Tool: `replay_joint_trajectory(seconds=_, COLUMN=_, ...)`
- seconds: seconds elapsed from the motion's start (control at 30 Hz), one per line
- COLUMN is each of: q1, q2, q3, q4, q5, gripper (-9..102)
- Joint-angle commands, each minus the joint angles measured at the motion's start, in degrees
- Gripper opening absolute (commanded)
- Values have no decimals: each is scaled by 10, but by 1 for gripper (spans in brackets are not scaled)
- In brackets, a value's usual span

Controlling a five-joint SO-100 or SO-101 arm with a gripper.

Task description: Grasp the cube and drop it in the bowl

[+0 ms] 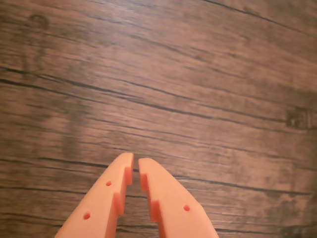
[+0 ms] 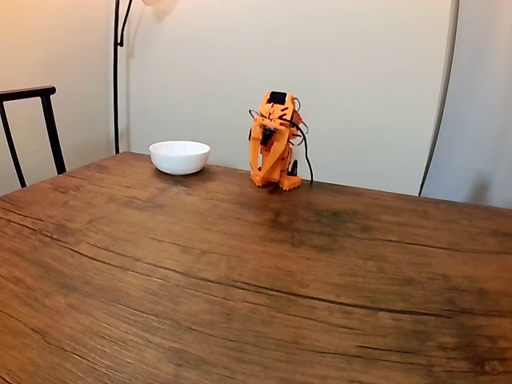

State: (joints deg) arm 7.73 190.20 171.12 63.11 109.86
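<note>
Warm dim light, soft wrist-view blur

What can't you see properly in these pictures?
- Inside of the bowl: fixed view, its near wall hides it.
- Gripper: wrist view, the bottom edge cuts off its rear; jaws nearly closed, nothing between them.
- Arm: fixed view, folded and far away, so its jaws are too small to tell.
- Chair: fixed view, left edge cuts it.

Wooden table (image 2: 200, 272): dark brown, long grain lines, fills wrist view too. Dark chair back (image 2: 32, 120) at left edge in fixed view. Thin black lamp pole (image 2: 116, 80) against pale wall (image 2: 352, 80) behind table.
</note>
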Motion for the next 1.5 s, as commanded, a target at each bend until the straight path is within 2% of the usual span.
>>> replay_joint_trajectory(seconds=0.0, q1=2, q2=3, q3=24, q4=-17, q5=-12, gripper=-1)
replay_joint_trajectory(seconds=0.33, q1=29, q2=-4, q3=71, q4=-9, q5=-43, gripper=-1)
replay_joint_trajectory(seconds=0.63, q1=34, q2=2, q3=71, q4=108, q5=-46, gripper=-1)
replay_joint_trajectory(seconds=0.9, q1=34, q2=2, q3=71, q4=148, q5=-40, gripper=-1)
replay_joint_trajectory(seconds=1.47, q1=34, q2=-4, q3=71, q4=151, q5=-39, gripper=0)
